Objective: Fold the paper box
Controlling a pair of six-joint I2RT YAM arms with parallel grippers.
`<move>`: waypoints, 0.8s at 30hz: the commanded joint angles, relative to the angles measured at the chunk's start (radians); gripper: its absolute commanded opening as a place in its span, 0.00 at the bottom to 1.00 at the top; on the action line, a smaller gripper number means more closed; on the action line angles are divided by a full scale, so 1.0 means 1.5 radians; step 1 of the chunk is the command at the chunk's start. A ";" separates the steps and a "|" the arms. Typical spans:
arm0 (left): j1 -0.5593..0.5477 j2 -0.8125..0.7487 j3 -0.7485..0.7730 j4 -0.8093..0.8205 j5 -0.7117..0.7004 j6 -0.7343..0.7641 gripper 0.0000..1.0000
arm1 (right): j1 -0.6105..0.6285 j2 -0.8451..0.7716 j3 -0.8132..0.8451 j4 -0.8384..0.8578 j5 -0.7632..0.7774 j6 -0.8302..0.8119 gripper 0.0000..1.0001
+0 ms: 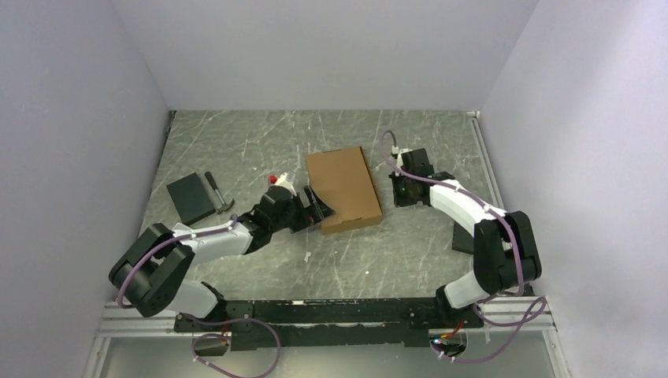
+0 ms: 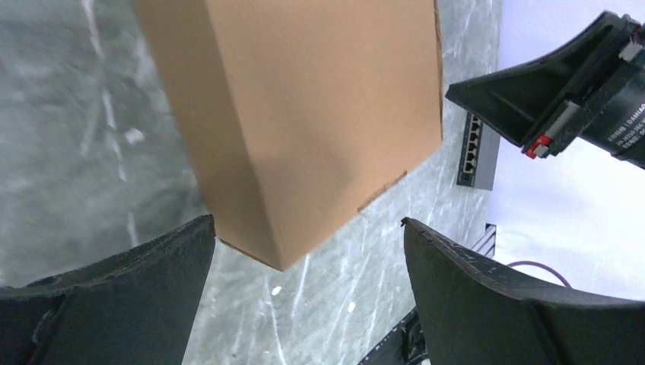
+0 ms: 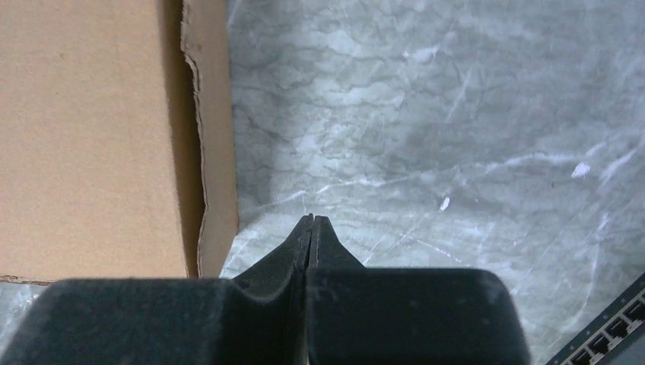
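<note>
one paper box lies seemingly folded shut, contents hidden; left hand apart, right hand pressed together

Soft, even light is falling from above in the top view, and the pale walls are looking uniformly bright. The arms are casting only faint shadows on the grey table. In the left wrist view the paper box is showing 1 side face darker, while the background at right is washing out white. The right gripper is looking soft close to its lens.
</note>
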 commanded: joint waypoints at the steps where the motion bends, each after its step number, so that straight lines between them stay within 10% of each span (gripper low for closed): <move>1: 0.067 0.019 0.036 -0.008 0.072 0.060 0.98 | 0.005 0.051 0.066 0.045 -0.024 -0.061 0.00; 14: 0.124 0.267 0.191 0.016 0.245 0.087 0.74 | 0.125 0.217 0.231 0.021 -0.057 -0.052 0.00; 24: 0.152 0.214 0.133 0.053 0.215 0.076 0.80 | 0.026 0.185 0.231 0.026 0.109 -0.103 0.00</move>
